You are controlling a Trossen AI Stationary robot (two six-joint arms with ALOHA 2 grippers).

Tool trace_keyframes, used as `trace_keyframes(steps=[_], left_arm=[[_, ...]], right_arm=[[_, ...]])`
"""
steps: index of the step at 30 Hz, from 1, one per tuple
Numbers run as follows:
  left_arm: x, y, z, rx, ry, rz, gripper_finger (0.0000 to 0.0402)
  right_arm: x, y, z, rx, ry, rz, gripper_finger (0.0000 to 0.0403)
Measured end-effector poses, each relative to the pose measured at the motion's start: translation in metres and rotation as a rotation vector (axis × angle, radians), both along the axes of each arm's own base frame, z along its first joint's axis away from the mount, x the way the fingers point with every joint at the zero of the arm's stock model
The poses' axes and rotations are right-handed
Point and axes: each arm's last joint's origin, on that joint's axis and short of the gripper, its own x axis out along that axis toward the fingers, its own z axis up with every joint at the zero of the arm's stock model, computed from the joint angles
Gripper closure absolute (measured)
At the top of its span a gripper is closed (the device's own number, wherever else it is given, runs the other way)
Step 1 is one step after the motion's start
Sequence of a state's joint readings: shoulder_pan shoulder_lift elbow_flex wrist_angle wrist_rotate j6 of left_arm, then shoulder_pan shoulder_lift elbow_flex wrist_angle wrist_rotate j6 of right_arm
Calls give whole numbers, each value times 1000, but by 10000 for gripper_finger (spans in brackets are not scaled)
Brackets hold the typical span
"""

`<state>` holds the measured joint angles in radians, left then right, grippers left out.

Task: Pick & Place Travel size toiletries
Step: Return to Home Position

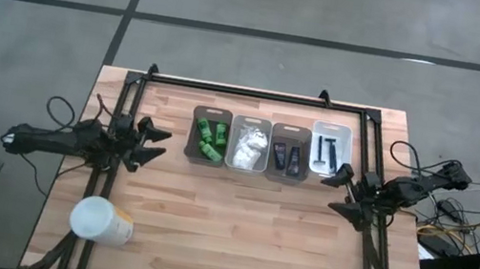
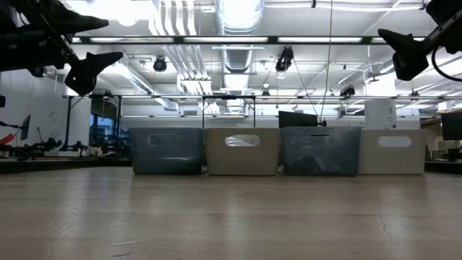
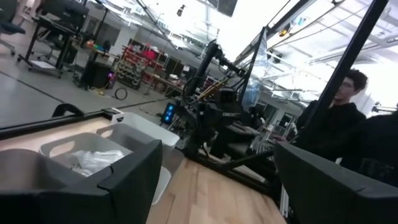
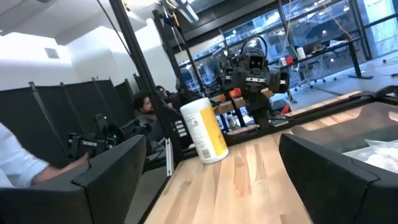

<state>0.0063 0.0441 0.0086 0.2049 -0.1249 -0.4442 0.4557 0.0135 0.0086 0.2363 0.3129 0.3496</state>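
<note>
At upper centre of the high view, four bins (image 1: 213,111) hold green bottles (image 1: 210,139), white packets (image 1: 249,146), black tubes (image 1: 286,159) and razors (image 1: 326,151). Left claw (image 1: 159,142), mid-left, and right claw (image 1: 338,191), mid-right, gape wide, both empty.

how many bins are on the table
4, in one row: the left dark bin with green bottles, the grey bin with white packets, the second dark bin with black tubes, the white bin with razors, rightmost. None looks hidden.
</note>
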Motion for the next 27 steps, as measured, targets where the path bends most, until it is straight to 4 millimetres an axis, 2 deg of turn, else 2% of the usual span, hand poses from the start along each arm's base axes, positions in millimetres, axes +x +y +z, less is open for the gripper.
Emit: trace_keyframes(steps=[9, 27], left_arm=[[0, 0, -1, 0, 9, 0, 87], [0, 0, -1, -1, 9, 0, 87]], right_arm=[[0, 0, 0, 75, 13, 16, 39], [0, -2, 1, 44, -7, -14, 39]])
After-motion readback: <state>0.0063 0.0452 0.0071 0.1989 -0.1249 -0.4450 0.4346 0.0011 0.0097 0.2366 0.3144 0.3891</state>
